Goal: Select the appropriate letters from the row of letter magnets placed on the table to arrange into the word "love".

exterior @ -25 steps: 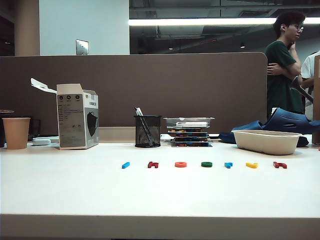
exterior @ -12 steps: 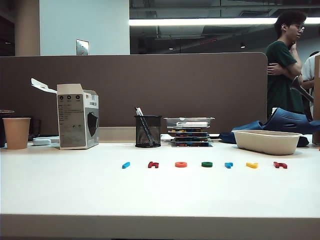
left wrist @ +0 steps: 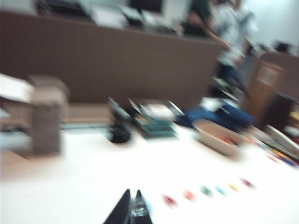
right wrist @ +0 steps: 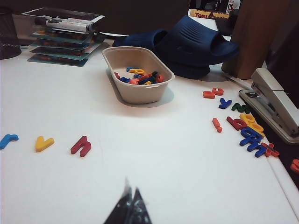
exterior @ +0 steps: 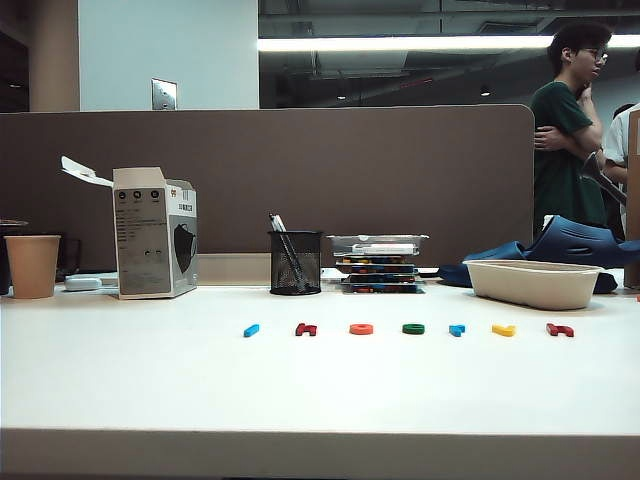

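A row of seven letter magnets is laid across the middle of the white surface (exterior: pixel 130 380), running left to right. From the left are seen the light blue bar (exterior: pixel 251 330), a dark red letter (exterior: pixel 306 329), the orange ring (exterior: pixel 361 329), the dark green rounded piece (exterior: pixel 413 328), a squarish blue letter (exterior: pixel 457 329), the yellow angular piece (exterior: pixel 504 330) and a second dark red letter (exterior: pixel 560 329). The pieces are set apart from one another, none touching.

A broad bare band of the surface is left between the row and the near edge. Further open room lies left of the blue bar. On the far side, a mesh pen holder (exterior: pixel 296 262) and a stack of trays (exterior: pixel 379 264) stand near the partition, a white box (exterior: pixel 155 233) and a paper cup (exterior: pixel 32 266) at far left, and a beige tub (exterior: pixel 533 283) at far right. In the right wrist view, loose letters (right wrist: pixel 245 127) and a stapler (right wrist: pixel 275 104) are seen near the right edge of the surface.

Neither arm is seen in the exterior view. The left gripper (left wrist: pixel 131 212) is held high above the surface; the picture is blurred, and its fingers appear pressed together. The right gripper (right wrist: pixel 130 207) hangs over the near right area, well apart from the letters, its fingers closed on nothing.
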### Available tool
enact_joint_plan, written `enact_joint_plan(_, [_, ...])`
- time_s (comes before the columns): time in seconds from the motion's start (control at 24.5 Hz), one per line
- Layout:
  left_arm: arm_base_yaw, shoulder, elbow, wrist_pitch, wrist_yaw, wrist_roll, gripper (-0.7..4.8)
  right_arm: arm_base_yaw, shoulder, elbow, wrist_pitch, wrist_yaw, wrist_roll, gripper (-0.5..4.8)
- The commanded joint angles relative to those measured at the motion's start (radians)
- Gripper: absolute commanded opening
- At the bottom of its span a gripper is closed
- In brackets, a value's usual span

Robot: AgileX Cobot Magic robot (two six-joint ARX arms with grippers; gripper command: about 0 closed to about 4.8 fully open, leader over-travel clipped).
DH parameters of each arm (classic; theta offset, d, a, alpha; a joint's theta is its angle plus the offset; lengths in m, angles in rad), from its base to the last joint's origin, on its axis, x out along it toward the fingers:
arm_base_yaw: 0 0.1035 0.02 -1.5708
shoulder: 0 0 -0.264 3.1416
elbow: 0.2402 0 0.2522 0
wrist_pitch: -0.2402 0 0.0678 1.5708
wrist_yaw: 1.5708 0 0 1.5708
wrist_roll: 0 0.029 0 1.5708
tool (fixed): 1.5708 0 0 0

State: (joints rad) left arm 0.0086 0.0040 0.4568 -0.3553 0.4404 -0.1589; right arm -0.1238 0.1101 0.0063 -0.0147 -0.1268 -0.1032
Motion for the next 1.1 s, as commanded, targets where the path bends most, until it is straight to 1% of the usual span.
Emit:
enact_joint_plan(0.04, [0.0, 0.01, 0.139, -0.261, 0.134, -0.018, -0.05, 0.0, 0.001, 0.002, 0.019, 0.005, -0.003, 0.0])
enact_joint_plan(0.08, [0.0, 0.017, 0.195, -0.315, 0.14, -0.048, -0.05, 0.0, 0.001, 0.002, 0.018, 0.005, -0.003, 0.0])
enact_joint_plan(0.12, [0.0, 0.039, 0.273, -0.377, 0.138, -0.104, -0.05, 0.0, 0.001, 0.002, 0.019, 0.001, -0.003, 0.0])
enact_joint_plan(0.16, [0.0, 0.055, 0.312, -0.408, 0.138, -0.119, -0.05, 0.0, 0.001, 0.002, 0.019, 0.0, -0.003, 0.0])
enact_joint_plan(0.2, [0.0, 0.101, 0.404, -0.483, 0.137, -0.133, -0.05, 0.0, 0.001, 0.002, 0.019, -0.006, -0.003, 0.0])
enact_joint_plan(0.24, [0.0, 0.135, 0.456, -0.53, 0.136, -0.133, -0.05, 0.0, 0.001, 0.002, 0.019, -0.006, -0.002, 0.0])
enact_joint_plan(0.29, [0.0, 0.197, 0.542, -0.606, 0.137, -0.126, -0.05, 0.0, 0.001, 0.002, 0.019, -0.006, -0.002, 0.0])
enact_joint_plan(0.33, [0.0, 0.229, 0.585, -0.646, 0.136, -0.114, -0.05, 0.0, 0.001, 0.002, 0.019, -0.006, -0.002, 0.0])
enact_joint_plan(0.41, [0.0, 0.307, 0.682, -0.739, 0.129, -0.058, -0.05, 0.0, 0.001, 0.002, 0.019, -0.006, -0.002, 0.0])
enact_joint_plan(0.57, [0.0, 0.457, 0.864, -0.908, 0.062, 0.034, -0.05, 0.0, 0.001, 0.002, 0.019, -0.006, -0.002, 0.0])
enact_joint_plan(0.65, [-0.003, 0.541, 0.958, -0.981, 0.043, 0.058, -0.05, 0.0, 0.001, 0.002, 0.019, -0.006, -0.002, 0.0])
enact_joint_plan(0.73, [-0.029, 0.583, 0.995, -0.981, 0.041, 0.05, -0.05, 0.0, 0.001, 0.002, 0.018, -0.006, -0.002, 0.0])
enact_joint_plan(0.9, [-0.105, 0.615, 0.99, -0.975, -0.006, -0.013, -0.05, 0.0, 0.001, 0.002, 0.019, -0.006, -0.002, 0.0])
enact_joint_plan(0.98, [-0.168, 0.632, 0.99, -0.971, -0.049, -0.023, -0.05, 0.0, 0.001, 0.002, 0.019, -0.006, -0.002, 0.0])
enact_joint_plan(1.06, [-0.229, 0.653, 0.99, -0.944, -0.055, -0.063, -0.05, 0.0, 0.001, 0.002, 0.019, -0.006, -0.002, 0.0])
enact_joint_plan(1.1, [-0.25, 0.661, 0.99, -0.927, -0.057, -0.065, -0.05, 0.0, 0.001, 0.002, 0.019, -0.006, -0.002, 0.0])
